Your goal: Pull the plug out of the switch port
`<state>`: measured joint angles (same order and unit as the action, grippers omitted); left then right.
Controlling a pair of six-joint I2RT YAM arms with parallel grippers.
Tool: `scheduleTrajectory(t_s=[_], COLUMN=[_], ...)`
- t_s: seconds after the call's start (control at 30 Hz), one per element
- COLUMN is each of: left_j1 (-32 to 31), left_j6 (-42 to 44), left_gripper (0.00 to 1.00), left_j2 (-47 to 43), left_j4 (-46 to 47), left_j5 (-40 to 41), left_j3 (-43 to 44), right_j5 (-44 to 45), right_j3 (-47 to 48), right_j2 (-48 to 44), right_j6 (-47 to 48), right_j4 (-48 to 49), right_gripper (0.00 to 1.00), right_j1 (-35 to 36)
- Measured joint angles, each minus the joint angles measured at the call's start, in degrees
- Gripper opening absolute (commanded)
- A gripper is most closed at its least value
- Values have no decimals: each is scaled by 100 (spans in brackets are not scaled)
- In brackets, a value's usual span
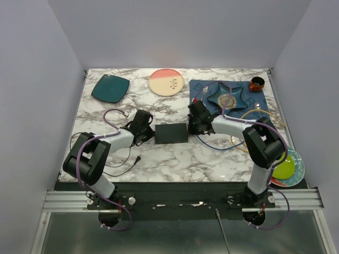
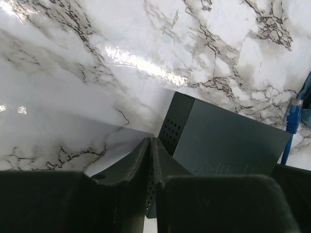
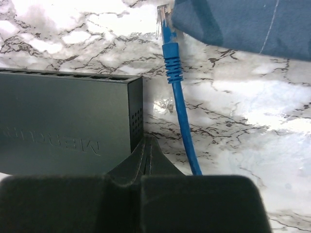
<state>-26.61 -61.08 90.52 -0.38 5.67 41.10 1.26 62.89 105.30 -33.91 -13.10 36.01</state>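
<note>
The switch [image 3: 63, 121], its upside-down embossed lettering unreadable, sits between the left gripper [image 2: 149, 144] and right gripper [image 3: 147, 144], both pinched together empty, with the blue plug [image 3: 165, 22] lying free.

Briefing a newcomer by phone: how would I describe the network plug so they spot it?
At the middle of the marble table lies a flat black switch. Beside its right end runs a blue cable. The plug is that cable's clear tip by the blue cloth.
</note>
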Motion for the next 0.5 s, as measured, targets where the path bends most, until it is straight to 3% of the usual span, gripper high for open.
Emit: scheduleTrajectory(t_s=[0.1, 0.17, 0.27, 0.3, 0.43, 0.47, 0.5], left_j1=[-52, -92, -70, -17, 229, 295, 348], left_j6=[2, 26, 74, 111, 308, 354, 415], left_gripper=[26, 34, 45, 47, 61, 73, 97], left_j2=[-76, -212, -560, -758, -1670, -1906, -2096], left_j4=[-153, -391, -754, -903, -1502, -1637, -1746], left_j5=[7, -4, -24, -22, 83, 144, 197], left_j3=[-2, -4, -4, 2, 225, 334, 439], right_j5=[61, 122, 330, 435, 1025, 1158, 1283], right_j3=[17, 17, 15, 15, 15, 17, 17], right_j2=[-4, -46, -299, -455, -1427, -1694, -1978], right_j6=[44, 52, 55, 61, 236, 291, 361], right_j4=[-28, -63, -234, -306, -544, -579, -616], right_gripper=[1, 1, 18, 31, 49, 51, 53], right_j1=[-9, 0, 33, 48, 90, 101, 103])
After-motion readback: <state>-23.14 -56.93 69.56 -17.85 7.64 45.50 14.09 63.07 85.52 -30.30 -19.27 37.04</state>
